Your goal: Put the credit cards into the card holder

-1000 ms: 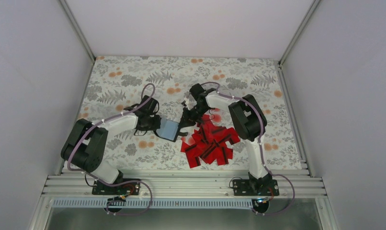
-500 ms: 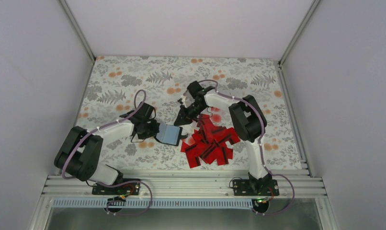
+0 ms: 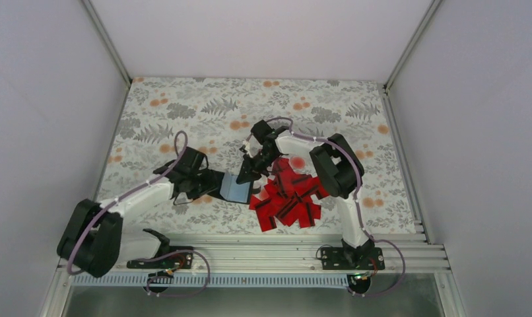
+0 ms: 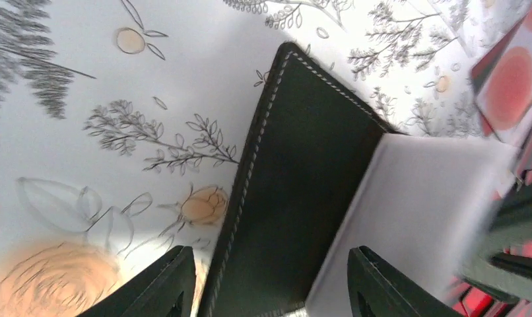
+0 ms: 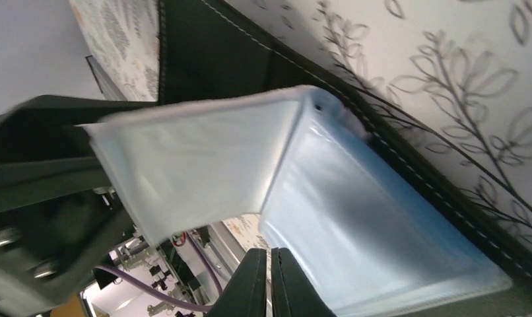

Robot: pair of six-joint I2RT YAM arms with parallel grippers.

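Lying open on the floral cloth point(image 3: 184, 112), the card holder point(image 3: 237, 190) sits mid-table, just left of the heaped credit cards point(image 3: 291, 198). Left gripper point(image 4: 270, 257) released, jaws apart astride the black cover. Right gripper point(image 5: 271, 264) clenched, tips at the grey-blue inner panel point(image 5: 382, 218).
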